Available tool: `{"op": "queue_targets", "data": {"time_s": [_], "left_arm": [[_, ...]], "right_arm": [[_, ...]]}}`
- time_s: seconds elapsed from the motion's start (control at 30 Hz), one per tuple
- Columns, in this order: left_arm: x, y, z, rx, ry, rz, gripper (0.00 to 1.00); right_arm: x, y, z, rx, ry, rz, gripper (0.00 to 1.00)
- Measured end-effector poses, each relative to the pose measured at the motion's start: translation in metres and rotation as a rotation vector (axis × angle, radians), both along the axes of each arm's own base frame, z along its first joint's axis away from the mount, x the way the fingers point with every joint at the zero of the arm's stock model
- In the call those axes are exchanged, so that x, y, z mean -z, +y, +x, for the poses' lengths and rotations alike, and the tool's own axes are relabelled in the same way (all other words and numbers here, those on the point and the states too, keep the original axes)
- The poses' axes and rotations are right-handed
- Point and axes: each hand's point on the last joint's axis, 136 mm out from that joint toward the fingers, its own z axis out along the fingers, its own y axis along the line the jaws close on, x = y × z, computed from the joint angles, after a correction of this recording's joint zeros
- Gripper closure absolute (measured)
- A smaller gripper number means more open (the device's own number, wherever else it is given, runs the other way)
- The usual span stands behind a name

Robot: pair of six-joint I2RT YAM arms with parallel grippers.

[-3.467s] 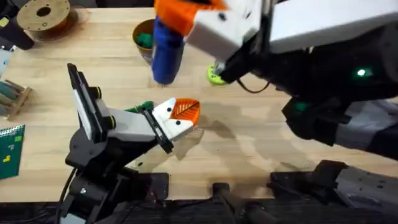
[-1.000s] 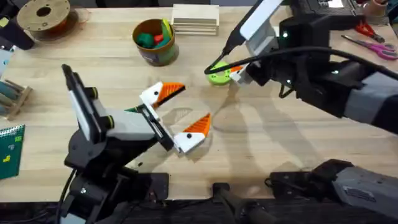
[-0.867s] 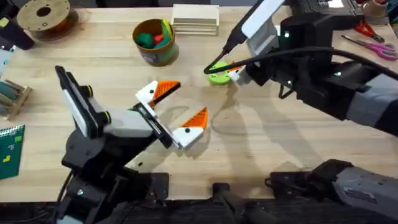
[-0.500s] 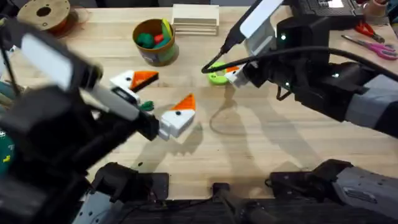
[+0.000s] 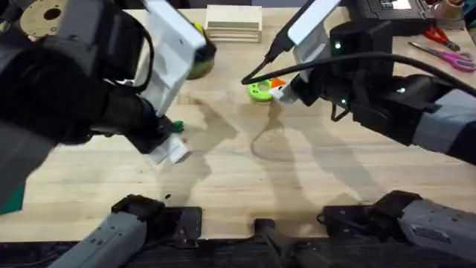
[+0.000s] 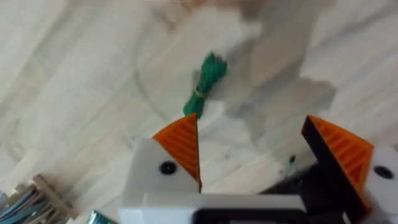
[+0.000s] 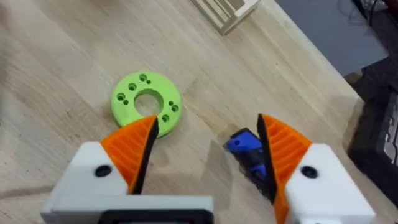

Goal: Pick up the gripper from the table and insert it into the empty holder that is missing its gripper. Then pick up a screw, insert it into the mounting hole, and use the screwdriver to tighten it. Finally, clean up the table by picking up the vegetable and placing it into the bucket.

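the left gripper (image 6: 252,155), white fingers with orange ribbed pads, hung wide open and empty above the pale wooden table (image 6: 74,81), over a small green leafy vegetable (image 6: 205,84) lying on the wood. the right gripper (image 7: 208,152) was also spread and held nothing, with a flat lime-green ring disc (image 7: 147,102) by one pad and the blue pen-shaped screwdriver (image 7: 249,152) on the table beside the other.

No legible text, label, brand, number or sign found in any view. The green ring (image 7: 147,103) bears holes, no lettering. The spool (image 5: 50,13) at the counter's (image 5: 312,179) far left corner carries no readable marking (its face is partly hidden by the left arm). The wooden block (image 5: 233,19) is unmarked.
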Motion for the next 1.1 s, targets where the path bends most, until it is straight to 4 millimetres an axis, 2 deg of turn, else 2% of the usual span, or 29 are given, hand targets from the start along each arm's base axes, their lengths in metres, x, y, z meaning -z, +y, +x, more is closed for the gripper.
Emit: {"op": "queue_targets", "data": {"time_s": [0.1, 0.47, 0.5, 0.83, 1.1], "left_arm": [[0.015, 0.012, 0.0, 0.033, 0.095, 0.058, 0.014], [0.056, 0.041, 0.035, 0.045, 0.218, 0.047, 0.014], [0.069, 0.047, 0.039, 0.025, 0.26, 0.031, 0.014], [0.103, 0.044, 0.049, 0.056, 0.349, -0.016, 0.014], [0.121, 0.049, 0.052, 0.042, 0.357, -0.024, 0.014]], "right_arm": [[0.0, 0.0, 0.0, 0.0, 0.0, 0.0, 0.075], [0.0, 0.0, 0.0, 0.0, 0.0, 0.0, 0.075], [0.0, 0.0, 0.0, 0.0, 0.001, -0.001, 0.075], [0.001, 0.0, 0.0, 0.0, 0.003, -0.002, 0.075], [0.001, 0.0, 0.0, 0.0, 0.003, -0.002, 0.075]]}}
